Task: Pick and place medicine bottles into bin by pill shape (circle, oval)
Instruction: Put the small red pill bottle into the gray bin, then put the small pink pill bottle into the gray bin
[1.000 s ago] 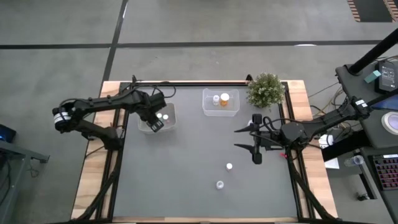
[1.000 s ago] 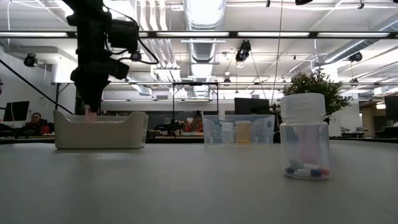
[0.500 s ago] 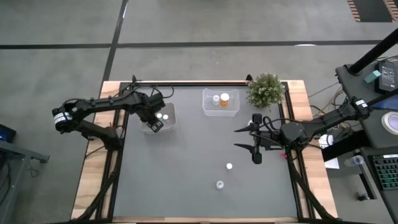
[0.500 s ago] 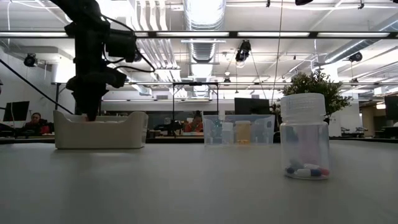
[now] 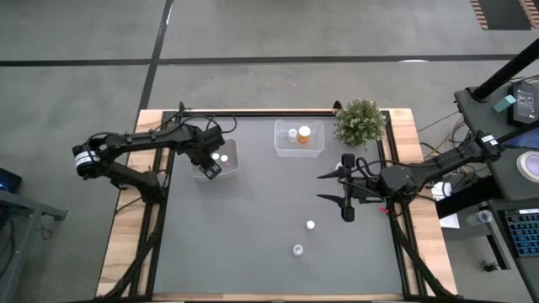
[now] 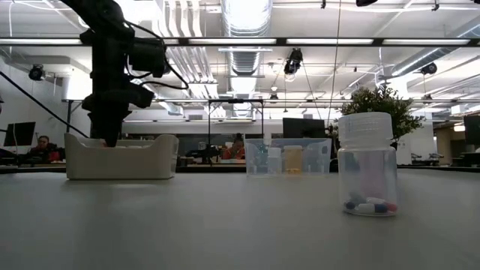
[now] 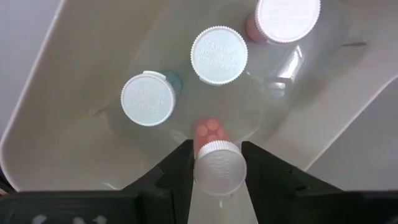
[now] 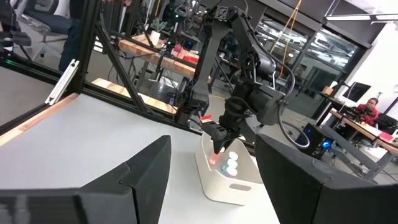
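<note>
Now your left gripper (image 7: pixel 216 163) jaws pinch a white-capped bottle (image 7: pixel 217 167) w/ pink pills, inside the white bin (image 5: pixel 212 160) above three other bottles (image 7: pixel 219 55). Right gripper (image 5: pixel 333 187) waits wide open, empty, nr the plant (image 5: pixel 360 121).

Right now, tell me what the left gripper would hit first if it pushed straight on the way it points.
Probably the white tub's floor. The left gripper, holding a white-capped bottle, points into the tub between three capped bottles; depth is unclear.
</note>
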### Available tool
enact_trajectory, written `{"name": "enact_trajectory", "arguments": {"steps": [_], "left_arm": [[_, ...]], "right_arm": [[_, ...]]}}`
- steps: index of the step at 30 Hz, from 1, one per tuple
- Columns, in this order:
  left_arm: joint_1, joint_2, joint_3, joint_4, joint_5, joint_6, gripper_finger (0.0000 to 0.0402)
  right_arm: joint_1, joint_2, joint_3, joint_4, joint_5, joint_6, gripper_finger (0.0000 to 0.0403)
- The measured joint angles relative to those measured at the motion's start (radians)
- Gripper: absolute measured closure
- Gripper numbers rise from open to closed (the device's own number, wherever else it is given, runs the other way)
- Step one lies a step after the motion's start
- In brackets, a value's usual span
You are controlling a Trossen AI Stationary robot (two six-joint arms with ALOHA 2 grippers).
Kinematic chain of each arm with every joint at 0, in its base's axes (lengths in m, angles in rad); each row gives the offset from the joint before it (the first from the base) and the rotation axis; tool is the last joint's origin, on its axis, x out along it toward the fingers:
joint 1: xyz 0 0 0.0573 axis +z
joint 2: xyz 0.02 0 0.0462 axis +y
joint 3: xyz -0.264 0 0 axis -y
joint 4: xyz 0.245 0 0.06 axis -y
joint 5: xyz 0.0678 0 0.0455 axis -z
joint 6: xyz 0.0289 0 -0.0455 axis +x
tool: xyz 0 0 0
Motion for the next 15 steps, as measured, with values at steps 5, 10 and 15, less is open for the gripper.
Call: {"name": "enact_trajectory", "arguments": {"steps": [5, 10, 15], "left_arm": [[0.0, 0.0, 0.0, 0.0, -0.001, 0.0, 0.0259], [0.0, -0.001, 0.0, -0.001, -0.002, 0.0, 0.0237], [0.0, -0.015, 0.0, -0.006, -0.002, 0.0, 0.0233]], "right_arm": [[0.0, 0.0, 0.0, 0.0, 0.0, 0.0, 0.0179], [0.0, 0.0, 0.0, 0.0, 0.0, 0.0, 0.0179], [0.0, 0.0, 0.0, 0.0, 0.0, 0.0, 0.0179]]}}
